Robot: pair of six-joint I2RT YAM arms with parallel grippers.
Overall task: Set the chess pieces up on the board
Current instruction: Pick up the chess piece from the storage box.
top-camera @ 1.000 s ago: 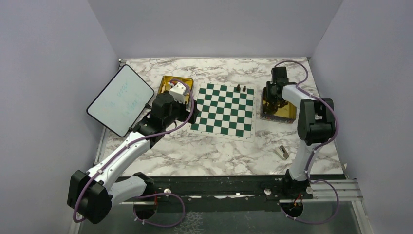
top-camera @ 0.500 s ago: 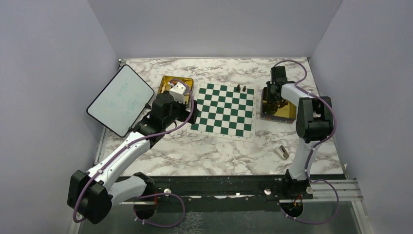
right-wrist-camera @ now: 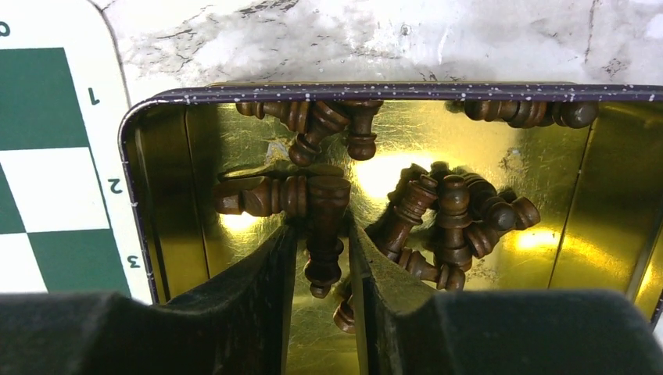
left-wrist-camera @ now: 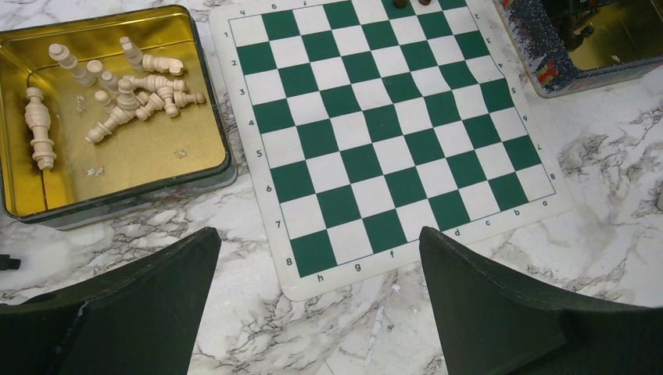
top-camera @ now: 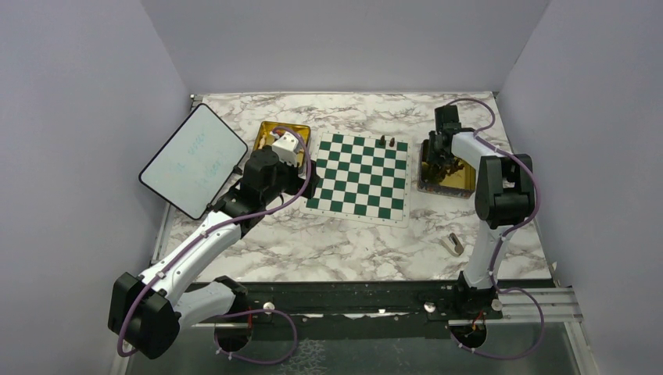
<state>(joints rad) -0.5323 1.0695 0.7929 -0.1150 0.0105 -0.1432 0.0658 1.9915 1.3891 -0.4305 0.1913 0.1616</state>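
The green and white board (top-camera: 360, 176) lies mid-table, with two dark chess pieces (top-camera: 385, 141) standing at its far edge. My right gripper (top-camera: 439, 166) reaches down into the right gold tray (top-camera: 461, 186). In the right wrist view its fingers (right-wrist-camera: 266, 273) are part open around a dark chess piece (right-wrist-camera: 324, 215) that lies among several other dark pieces (right-wrist-camera: 453, 219). My left gripper (left-wrist-camera: 318, 234) hangs open over the marble just off the board's near-left corner (left-wrist-camera: 313, 269), holding nothing. Cream pieces (left-wrist-camera: 125, 86) lie in the left gold tray (left-wrist-camera: 117, 199).
A white tablet (top-camera: 194, 160) leans at the left wall beside the left arm. A small grey-beige block (top-camera: 453, 244) lies on the marble near the right arm's base. Grey walls enclose the table on three sides.
The right wrist has shifted slightly over the right tray. The left arm and the pieces on the board have not moved.
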